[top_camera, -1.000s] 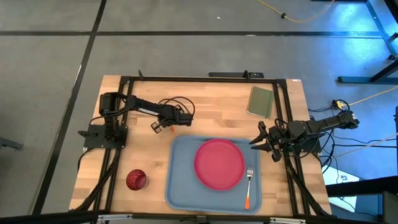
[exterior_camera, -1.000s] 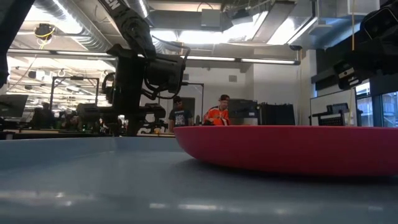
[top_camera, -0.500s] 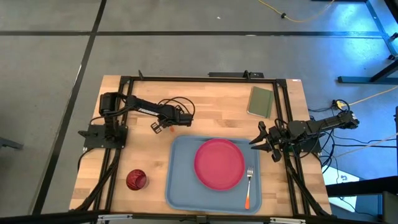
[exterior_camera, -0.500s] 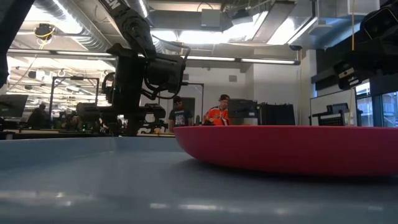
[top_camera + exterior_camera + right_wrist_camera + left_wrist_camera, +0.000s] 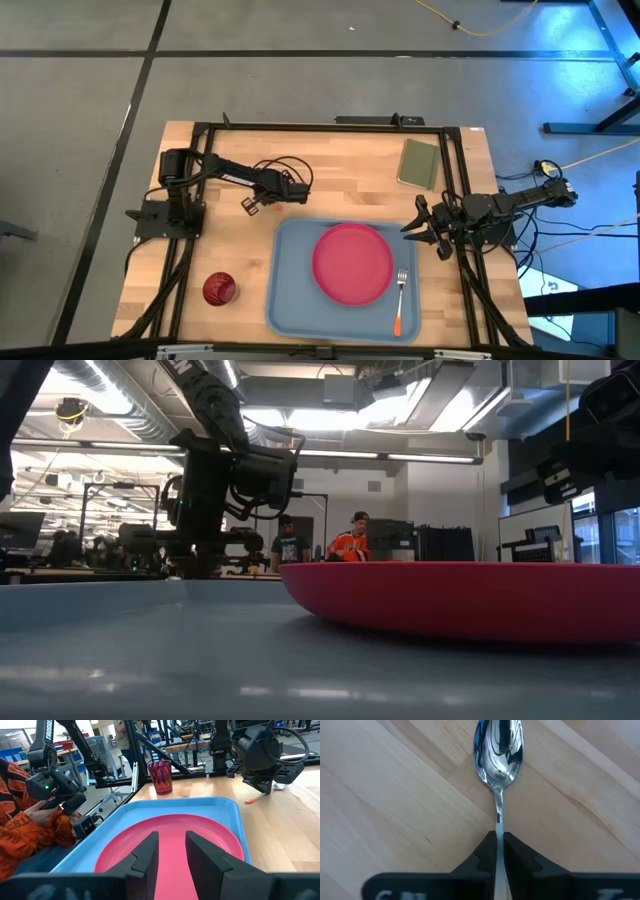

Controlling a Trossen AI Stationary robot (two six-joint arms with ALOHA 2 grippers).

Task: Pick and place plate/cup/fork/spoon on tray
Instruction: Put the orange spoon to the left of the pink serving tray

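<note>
The spoon [image 5: 499, 747] lies on the bare wood just beyond the tray's far left corner, its silver bowl facing up. My left gripper [image 5: 258, 203] points steeply down over it and is shut on it. The orange handle [image 5: 254, 798] sticks out beside the fingers. The pink plate [image 5: 352, 263] rests flat in the light blue tray [image 5: 290, 300]. The fork [image 5: 399, 300] lies in the tray to the right of the plate. The dark red cup [image 5: 219, 289] stands on the wood left of the tray. My right gripper [image 5: 425, 228] waits open at the table's right edge. My left gripper pinches the spoon's thin metal stem [image 5: 498, 820], just behind the bowl, between its two fingers [image 5: 487, 855]. The fingers come from above, pointing steeply down, one on each side of the stem. The spoon lies flat on the wood.
A green pad [image 5: 419, 163] lies at the table's far right. Black frame rails run along the table's left, right and far sides. People show in the room beyond the table, and one holds a controller [image 5: 55, 790] off the table's near edge.
My left gripper has stayed in place over the spoon and has shut on its stem. The spoon has not moved.
</note>
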